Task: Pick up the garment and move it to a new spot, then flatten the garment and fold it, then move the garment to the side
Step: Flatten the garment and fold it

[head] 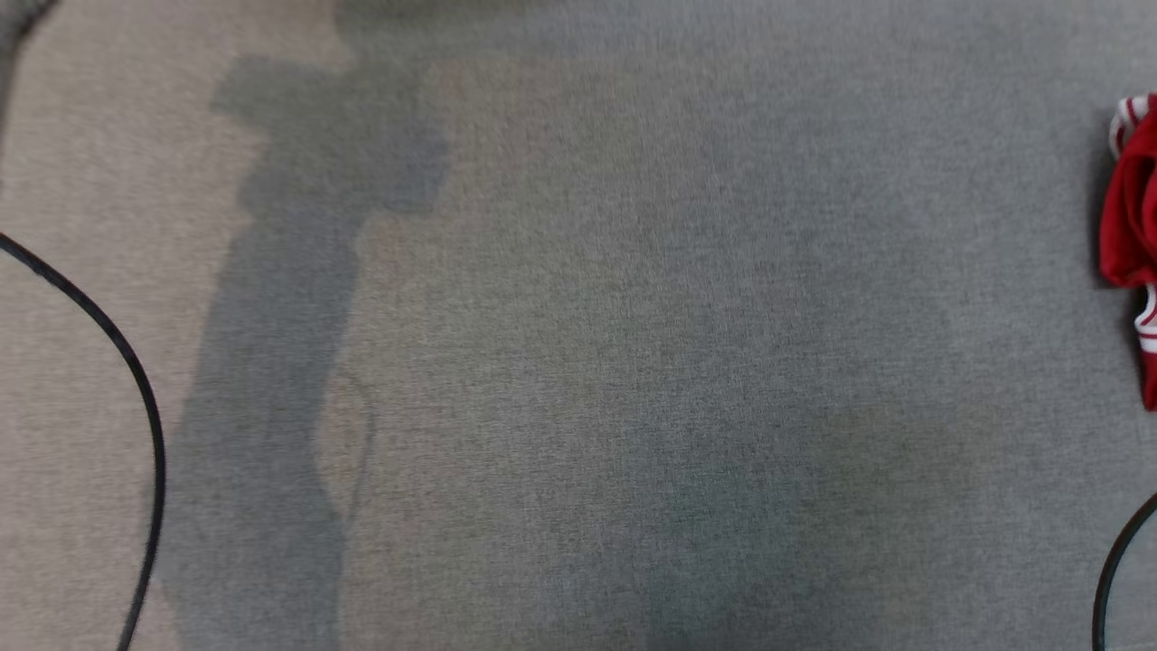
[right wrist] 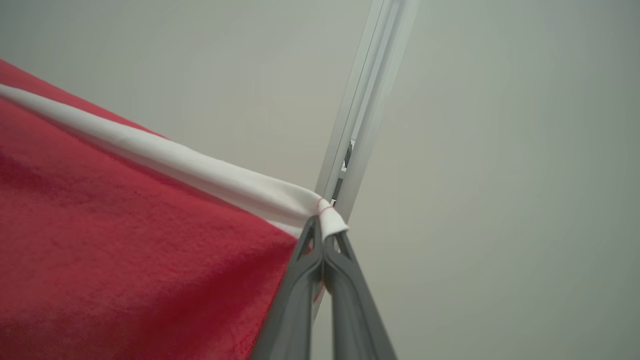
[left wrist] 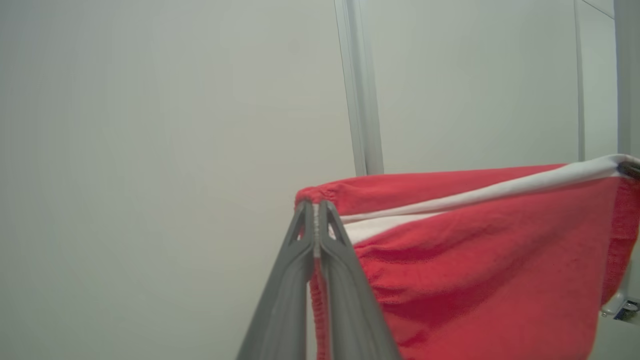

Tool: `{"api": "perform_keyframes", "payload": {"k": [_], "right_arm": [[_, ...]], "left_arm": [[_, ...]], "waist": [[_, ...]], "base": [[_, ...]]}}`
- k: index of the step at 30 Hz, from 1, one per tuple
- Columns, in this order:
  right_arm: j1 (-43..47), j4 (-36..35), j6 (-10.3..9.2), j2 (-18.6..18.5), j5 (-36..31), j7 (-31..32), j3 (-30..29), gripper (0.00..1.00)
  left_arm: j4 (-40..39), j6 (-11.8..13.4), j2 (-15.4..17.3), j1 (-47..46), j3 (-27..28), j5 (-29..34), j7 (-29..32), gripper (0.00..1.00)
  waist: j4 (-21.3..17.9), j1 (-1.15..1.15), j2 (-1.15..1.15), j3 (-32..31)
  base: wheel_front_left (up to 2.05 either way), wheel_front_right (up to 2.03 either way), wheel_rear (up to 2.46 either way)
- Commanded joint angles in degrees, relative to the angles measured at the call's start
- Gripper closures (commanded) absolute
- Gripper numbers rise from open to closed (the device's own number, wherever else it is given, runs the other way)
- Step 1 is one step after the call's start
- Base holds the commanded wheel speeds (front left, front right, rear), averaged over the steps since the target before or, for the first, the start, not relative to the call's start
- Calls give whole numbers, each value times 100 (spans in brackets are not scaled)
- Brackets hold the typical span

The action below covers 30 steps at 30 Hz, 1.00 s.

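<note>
**Both grippers pinched on the garment, held taut between them**

Left wrist view: left gripper (left wrist: 316, 210) at lower centre, fingers pressed together with no gap. It clamps the gathered red edge of the garment (left wrist: 475, 240). The cloth spreads from there to the right of the frame, with a white band (left wrist: 500, 187) running along its top. The lower part is cut off by the bottom edge. A small dark thing sits at the band's far end, right edge, too small to identify.

Right wrist view: right gripper (right wrist: 320, 227) at lower centre, fingers likewise closed tight, gripping the corner of the white band. The red cloth fills the left and is cut off at the left and bottom edges.

Behind both: a pale wall (left wrist: 150, 150) with a light rail (right wrist: 365, 100).

Head view: grey surface (head: 633, 316), soft focus. A cable (head: 117, 353) curves at the left. A red cloth (head: 1134, 208) with white stripes lies at the right edge, mostly out of frame. Cannot tell whether it is the same piece.
</note>
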Motion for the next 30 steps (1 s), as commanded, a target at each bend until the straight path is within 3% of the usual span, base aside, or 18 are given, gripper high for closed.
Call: {"api": "perform_keyframes", "payload": {"k": [1, 4, 7, 14, 23, 30], "right_arm": [[-136, 24, -2, 69, -193, -24, -215, 100], [-284, -62, -2, 254, -538, -25, -661, 100], [-70, -113, -2, 506, -782, -26, -884, 100], [669, 228, -2, 675, -846, -27, -584, 100], [1745, 559, -2, 391, -539, -27, 107, 100], [2382, 816, -2, 51, -23, -28, 709, 100]], "left_arm": [[109, -4, 16, -311, 23, 215, -101, 100], [-3, -4, -44, -661, 231, 582, -155, 100], [-381, -5, -154, -392, 530, 975, -154, 100], [-715, -5, -355, 746, 524, 1377, -158, 100], [-667, -6, -534, 2241, 257, 1498, -158, 100], [-336, -6, -609, 2984, -354, 1714, -158, 100]], "waist": [[-222, 0, 0, 520], [-249, 0, 0, 734], [-257, 0, 0, 901], [-131, 0, 0, 1021], [211, 0, 0, 656], [472, 0, 0, 203]], "base": [[0, 0, 0], [0, 0, 0], [0, 0, 0], [0, 0, 0], [0, 0, 0], [0, 0, 0]]}}
